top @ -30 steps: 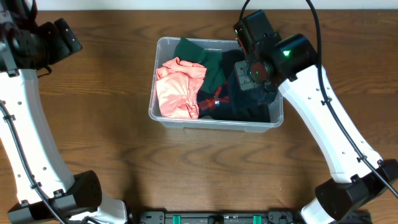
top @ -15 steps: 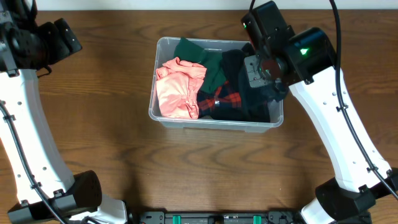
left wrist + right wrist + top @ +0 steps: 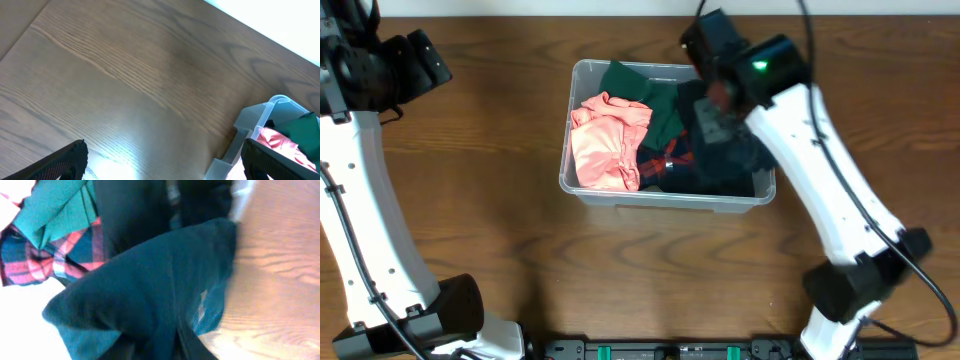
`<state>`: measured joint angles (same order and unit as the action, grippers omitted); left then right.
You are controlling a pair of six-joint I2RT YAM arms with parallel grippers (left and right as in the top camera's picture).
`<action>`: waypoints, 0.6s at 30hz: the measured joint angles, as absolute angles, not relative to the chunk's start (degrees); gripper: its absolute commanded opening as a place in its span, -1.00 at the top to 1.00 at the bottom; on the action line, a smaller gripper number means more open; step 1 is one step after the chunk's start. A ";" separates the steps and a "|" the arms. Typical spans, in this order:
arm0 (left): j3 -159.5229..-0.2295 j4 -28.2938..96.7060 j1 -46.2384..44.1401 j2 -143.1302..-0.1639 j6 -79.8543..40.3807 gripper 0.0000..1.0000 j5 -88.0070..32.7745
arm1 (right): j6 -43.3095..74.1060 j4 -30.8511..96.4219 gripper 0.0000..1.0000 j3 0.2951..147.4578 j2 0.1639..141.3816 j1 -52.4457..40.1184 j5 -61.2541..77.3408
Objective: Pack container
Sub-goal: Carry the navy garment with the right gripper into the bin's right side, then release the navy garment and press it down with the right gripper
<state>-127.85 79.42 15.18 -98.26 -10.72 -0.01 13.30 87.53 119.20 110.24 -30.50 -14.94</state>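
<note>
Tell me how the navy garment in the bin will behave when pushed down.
The navy garment looks floppy: it lies in soft folds, so it would likely crumple under a push rather than slide. It probably weighs little and may spring back, since it bulges near the container rim.

Clothes (image 3: 610, 145) in container (image 3: 665, 201); container on table (image 3: 490, 230), centre-back.

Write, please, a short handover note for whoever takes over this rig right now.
Left gripper: open, empty, over the table, left of the container.
Right gripper: over the container's right side, above the navy garment; blurred, so open or shut is unclear.
Done: pink garment, green garment and plaid cloth lie inside.
Left: the navy garment bunches at the right rim and probably needs tucking in.
</note>
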 measured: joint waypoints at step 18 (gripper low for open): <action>-127.85 79.42 15.18 -98.26 -10.72 -0.96 0.01 | 12.14 82.85 -0.53 119.22 114.17 -36.97 -12.84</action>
